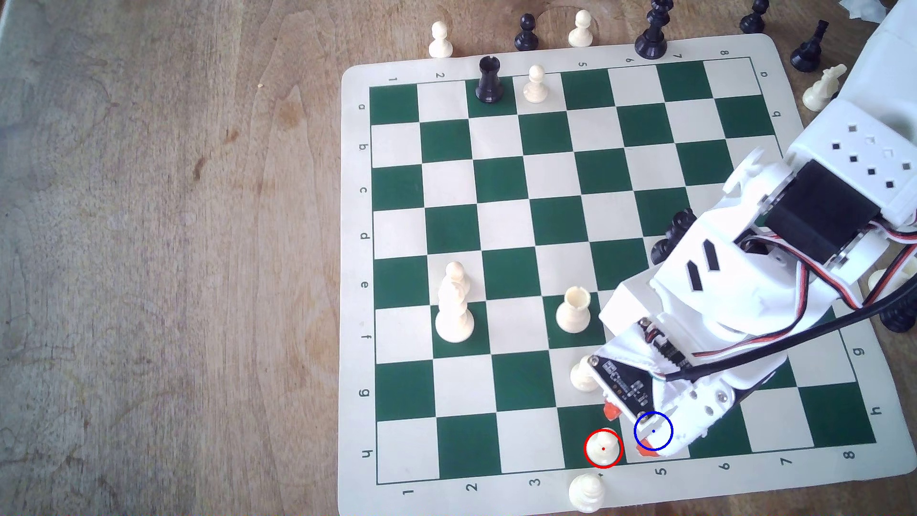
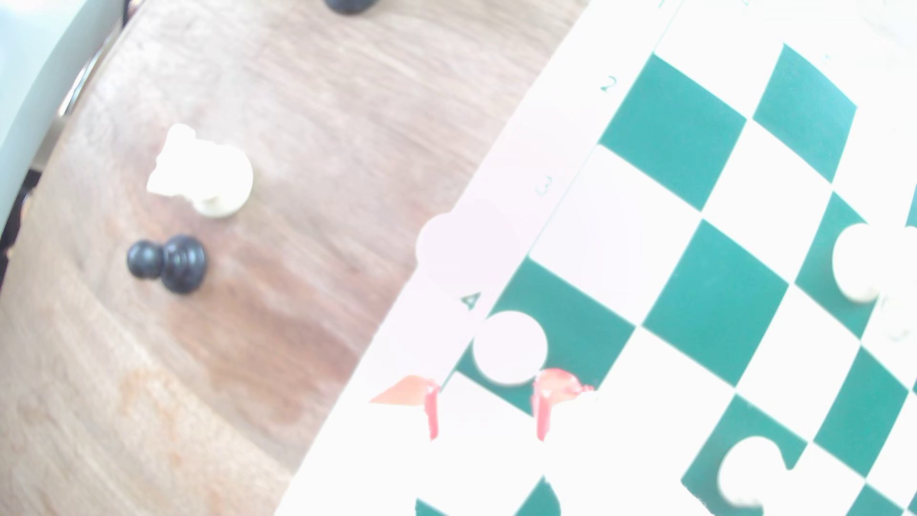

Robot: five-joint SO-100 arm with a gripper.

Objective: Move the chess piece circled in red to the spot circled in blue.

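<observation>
Numbers 1 to 8 and letters a to h are printed in green along the border of the mat (image 1: 355, 278) in the exterior view. In the wrist view, 2, 3 and 4 are read on that border (image 2: 546, 163).

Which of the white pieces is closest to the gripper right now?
The red-circled pawn on the bottom row: it stands just ahead of the open gripper, whose orange fingertips nearly flank it.

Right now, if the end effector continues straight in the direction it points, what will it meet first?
Most likely the white pawn: in the wrist view it stands just ahead of the open end effector, roughly centred between the orange fingertips. Height is unclear, so the tips might pass above it.
</observation>
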